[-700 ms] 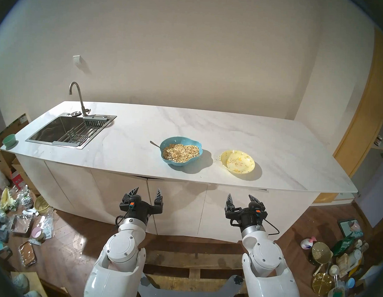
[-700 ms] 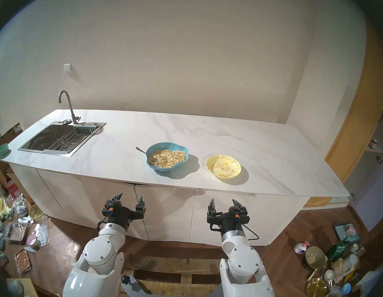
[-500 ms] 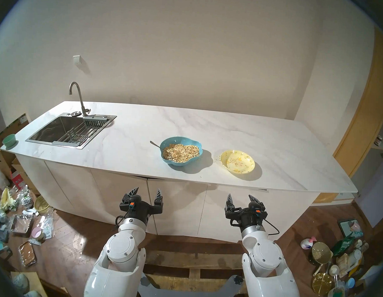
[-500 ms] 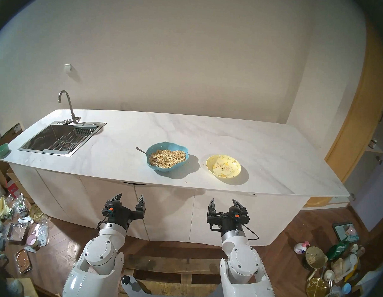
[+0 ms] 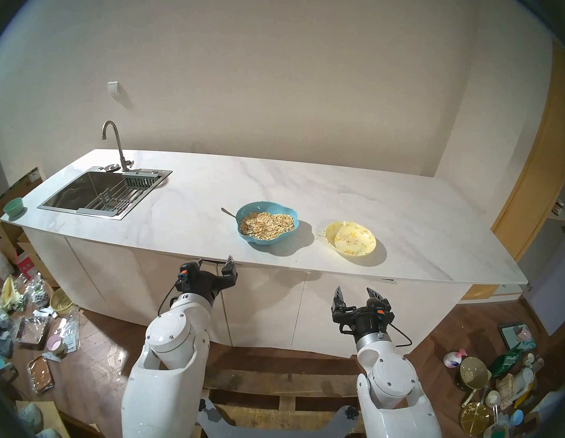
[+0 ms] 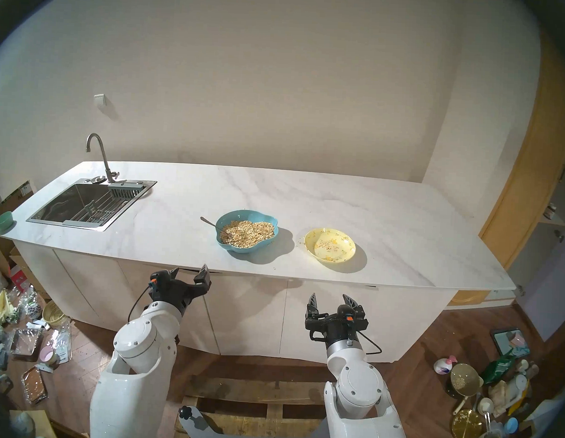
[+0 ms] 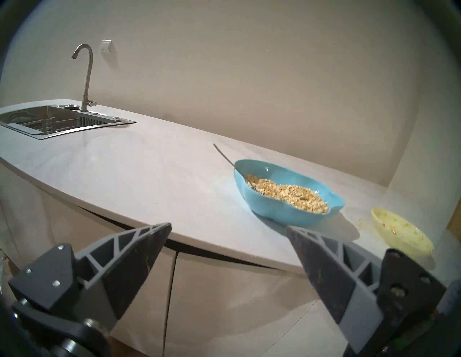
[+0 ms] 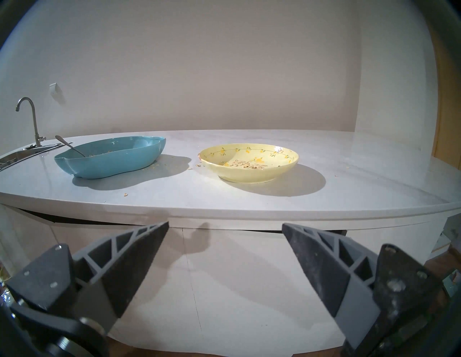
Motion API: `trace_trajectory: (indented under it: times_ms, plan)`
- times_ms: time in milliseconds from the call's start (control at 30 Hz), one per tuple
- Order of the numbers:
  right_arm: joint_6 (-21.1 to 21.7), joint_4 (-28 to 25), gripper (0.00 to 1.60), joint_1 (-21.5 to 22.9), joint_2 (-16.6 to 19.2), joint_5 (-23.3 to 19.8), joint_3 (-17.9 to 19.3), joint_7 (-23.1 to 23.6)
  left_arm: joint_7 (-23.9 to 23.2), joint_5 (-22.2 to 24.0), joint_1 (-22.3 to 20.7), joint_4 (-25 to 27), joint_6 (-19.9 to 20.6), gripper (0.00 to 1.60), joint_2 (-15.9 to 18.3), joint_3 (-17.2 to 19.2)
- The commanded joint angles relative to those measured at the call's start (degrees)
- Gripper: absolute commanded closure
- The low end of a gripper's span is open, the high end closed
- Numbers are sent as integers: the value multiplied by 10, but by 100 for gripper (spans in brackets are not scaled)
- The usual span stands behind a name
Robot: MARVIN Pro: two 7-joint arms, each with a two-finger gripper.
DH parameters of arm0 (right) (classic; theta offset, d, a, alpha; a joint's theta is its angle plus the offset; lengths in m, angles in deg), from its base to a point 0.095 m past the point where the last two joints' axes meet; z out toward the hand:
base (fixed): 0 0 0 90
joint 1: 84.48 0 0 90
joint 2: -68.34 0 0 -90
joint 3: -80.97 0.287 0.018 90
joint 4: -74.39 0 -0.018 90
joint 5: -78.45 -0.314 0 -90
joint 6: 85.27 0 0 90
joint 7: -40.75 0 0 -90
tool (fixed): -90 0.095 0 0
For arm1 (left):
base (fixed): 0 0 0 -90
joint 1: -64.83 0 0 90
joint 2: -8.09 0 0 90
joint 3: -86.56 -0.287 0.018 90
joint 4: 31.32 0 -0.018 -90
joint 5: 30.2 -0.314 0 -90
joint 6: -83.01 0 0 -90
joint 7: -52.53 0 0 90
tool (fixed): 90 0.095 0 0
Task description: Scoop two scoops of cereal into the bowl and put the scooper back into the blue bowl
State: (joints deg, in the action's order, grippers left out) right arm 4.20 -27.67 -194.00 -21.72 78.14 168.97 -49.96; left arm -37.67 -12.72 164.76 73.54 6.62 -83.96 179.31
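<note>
The blue bowl (image 5: 264, 241) with its wavy rim stands mid-counter, filled with cereal (image 5: 269, 224). The scooper (image 5: 230, 213), a silver spoon, lies in it with its handle over the left rim. To the right stands the yellow bowl (image 5: 369, 247), holding only a few flakes. My left gripper (image 5: 215, 260) is open and empty at the counter's front edge, short and left of the blue bowl (image 7: 274, 209). My right gripper (image 5: 353, 289) is open and empty, lower, in front of the cabinet below the yellow bowl (image 8: 249, 174).
A steel sink (image 5: 65, 210) with a faucet (image 5: 116, 142) takes the counter's left end, with a green cup (image 5: 13, 207) at the corner. Loose flakes (image 5: 319, 236) lie beside the yellow bowl. Clutter covers the floor on both sides.
My left arm has lifted and reached forward, bringing its open gripper up to the counter's front edge. The right arm, bowls and spoon have not moved.
</note>
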Motion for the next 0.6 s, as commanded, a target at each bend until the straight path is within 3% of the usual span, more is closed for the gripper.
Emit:
trace_trajectory:
  times_ms: [0,133,200,333,567]
  plan:
    - [-3,-13,0,3,0,0,0,0,1,79,-41,27,51,0,-4,23]
    - [-3,-13,0,3,0,0,0,0,24,129,-77,21,93,0,-3,43]
    - [-3,-13,0,3,0,0,0,0,46,196,-94,16,133,0,-5,59]
    - [-2,-14,0,2,0,0,0,0,89,262,-126,-2,178,0,-11,85]
    - [-2,-14,0,2,-1,0,0,0,126,318,-176,-44,189,0,-10,118]
